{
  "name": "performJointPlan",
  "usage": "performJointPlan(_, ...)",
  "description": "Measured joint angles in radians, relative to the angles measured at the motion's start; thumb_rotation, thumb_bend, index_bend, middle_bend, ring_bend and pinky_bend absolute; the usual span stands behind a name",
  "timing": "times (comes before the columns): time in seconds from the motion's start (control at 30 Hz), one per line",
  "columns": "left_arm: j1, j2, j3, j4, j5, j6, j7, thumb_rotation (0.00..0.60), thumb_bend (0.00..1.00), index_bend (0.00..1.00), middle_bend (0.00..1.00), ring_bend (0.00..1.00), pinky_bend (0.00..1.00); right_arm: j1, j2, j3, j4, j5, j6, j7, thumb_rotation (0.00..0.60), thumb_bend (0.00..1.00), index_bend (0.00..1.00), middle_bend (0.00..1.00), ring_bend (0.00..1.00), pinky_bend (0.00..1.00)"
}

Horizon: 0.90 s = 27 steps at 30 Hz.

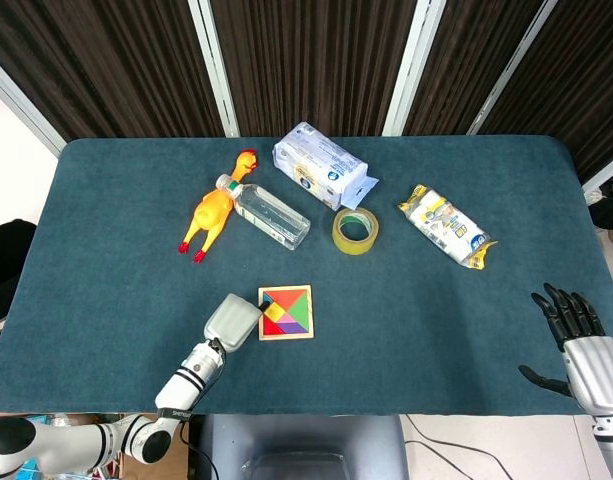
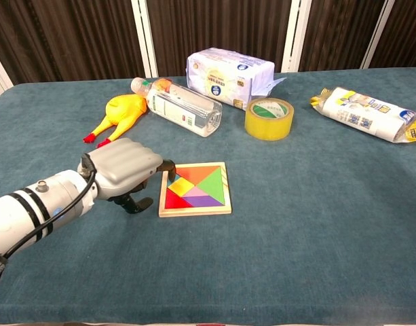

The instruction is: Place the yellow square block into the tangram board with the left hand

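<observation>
Chest view shows the left hand at nine o'clock of the tangram board, fingers curled narrow, holding nothing, fingertips at the board's edge. The yellow square block sits in the board among the coloured pieces. At the bench's four o'clock corner, the right hand hovers spread wide.
</observation>
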Motion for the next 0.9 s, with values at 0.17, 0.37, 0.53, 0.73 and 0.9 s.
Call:
performJointPlan(0.17, -0.002, -0.001, 0.0, -0.006, 0.0, 0.002, 0.008, 0.6, 0.39, 0.31, 1.0, 1.0, 1.0, 0.001, 0.0, -0.001, -0.001, -0.002, -0.002, -0.002, 0.6, 0.17, 0.0, 0.0, 0.0, 0.0)
performJointPlan(0.37, 0.001, 0.012, 0.0, -0.029, 0.033, 0.032, 0.005, 0.6, 0.39, 0.24, 1.0, 1.0, 1.0, 0.001, 0.0, 0.0, 0.002, -0.001, -0.001, -0.004, 0.6, 0.17, 0.0, 0.0, 0.0, 0.0)
performJointPlan(0.53, 0.035, 0.093, 0.021, -0.115, 0.113, 0.115, -0.023, 0.6, 0.39, 0.2, 0.99, 0.99, 1.0, -0.002, 0.0, 0.0, 0.003, 0.003, 0.0, -0.008, 0.6, 0.17, 0.0, 0.0, 0.0, 0.0)
performJointPlan(0.73, 0.159, 0.28, 0.103, -0.222, 0.229, 0.292, -0.128, 0.6, 0.38, 0.13, 0.29, 0.24, 0.37, -0.004, -0.005, 0.0, -0.001, 0.004, 0.001, -0.029, 0.6, 0.17, 0.0, 0.0, 0.0, 0.0)
performJointPlan(0.9, 0.295, 0.373, 0.181, -0.208, 0.33, 0.487, -0.351, 0.6, 0.38, 0.02, 0.0, 0.0, 0.12, -0.001, -0.016, 0.0, -0.007, 0.007, -0.009, -0.065, 0.6, 0.17, 0.0, 0.0, 0.0, 0.0)
